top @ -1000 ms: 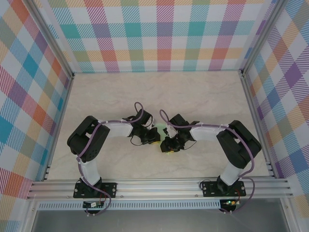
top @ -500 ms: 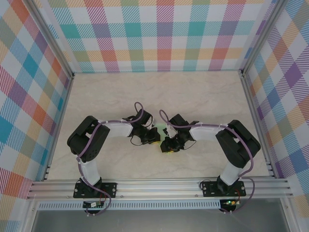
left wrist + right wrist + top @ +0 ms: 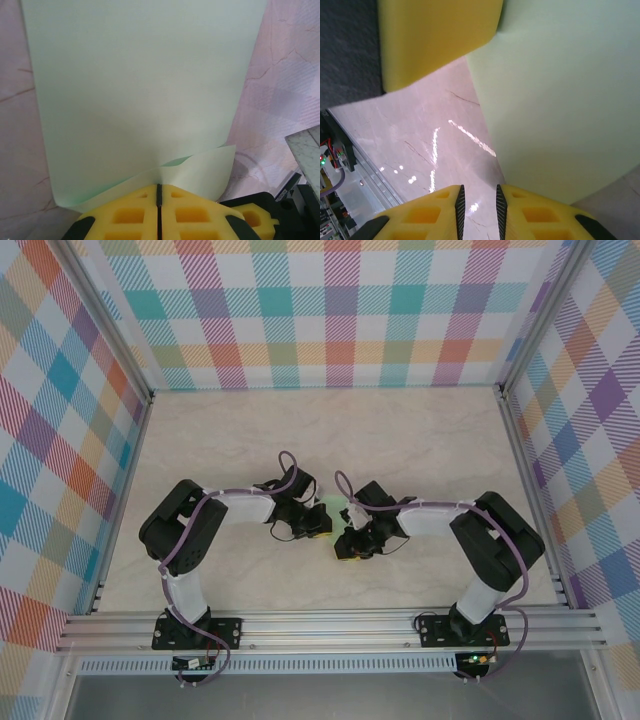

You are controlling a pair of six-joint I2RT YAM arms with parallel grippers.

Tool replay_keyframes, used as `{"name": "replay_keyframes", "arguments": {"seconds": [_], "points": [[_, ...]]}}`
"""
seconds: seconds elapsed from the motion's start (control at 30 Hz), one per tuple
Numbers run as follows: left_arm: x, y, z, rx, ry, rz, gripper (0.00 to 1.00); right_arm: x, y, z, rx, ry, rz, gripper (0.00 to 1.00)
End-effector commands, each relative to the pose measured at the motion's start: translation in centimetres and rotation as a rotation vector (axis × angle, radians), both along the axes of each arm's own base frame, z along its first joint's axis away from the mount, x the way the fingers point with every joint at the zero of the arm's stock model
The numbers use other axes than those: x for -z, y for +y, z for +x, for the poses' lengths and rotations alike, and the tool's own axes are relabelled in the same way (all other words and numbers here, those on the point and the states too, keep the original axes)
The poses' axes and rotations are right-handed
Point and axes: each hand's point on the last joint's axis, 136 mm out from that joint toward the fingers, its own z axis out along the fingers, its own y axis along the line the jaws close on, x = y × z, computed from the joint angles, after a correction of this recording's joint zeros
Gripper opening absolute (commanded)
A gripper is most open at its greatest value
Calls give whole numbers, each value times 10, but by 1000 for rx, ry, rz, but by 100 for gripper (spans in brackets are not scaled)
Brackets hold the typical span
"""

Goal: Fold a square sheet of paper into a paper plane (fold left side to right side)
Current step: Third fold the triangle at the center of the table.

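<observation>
Fingers of the left gripper [image 3: 159, 189], yellow and blocky, are pressed together with no gap at the seam, nipping the near edge of the thin pale-green square sheet of paper [image 3: 140, 90]. That edge curls up off the surface into the jaws, and the rest spreads away from the fingertips.

The right gripper [image 3: 478, 192] has matching yellow fingers, parted by a narrow slot with nothing between them. It hovers low, just beside the sheet's edge, with one of the left gripper's fingers across the upper part of its view.

Arms, seen from the top camera: each rises from its base, bends at the elbow and reaches inward, so the two wrists nearly meet at mid-table, with the sheet beneath them.

The surface is a pale marble-patterned tabletop [image 3: 400, 440] with glossy reflections. It is enclosed by pastel checked wall panels [image 3: 340, 310] on three sides and an aluminium rail [image 3: 330, 625] along the near edge.

Room for moving: a broad stretch of tabletop lies between the grippers and the far wall, with narrower margins to either side.
</observation>
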Motion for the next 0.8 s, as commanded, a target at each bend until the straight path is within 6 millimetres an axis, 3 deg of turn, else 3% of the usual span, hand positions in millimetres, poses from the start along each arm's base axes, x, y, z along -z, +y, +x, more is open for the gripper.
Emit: {"name": "replay_keyframes", "arguments": {"seconds": [0.0,0.23,0.57,0.77], "points": [[30,26,-17,-13,54,138,8,-6,3,-13,-11,44,44,25],[30,26,-17,-13,55,140,7,-8,4,-11,-6,31,53,25],[28,26,-16,-13,50,137,7,13,-10,-9,26,46,-73,24],[9,18,-8,-15,7,96,8,34,-28,-16,75,108,-190,12]]}}
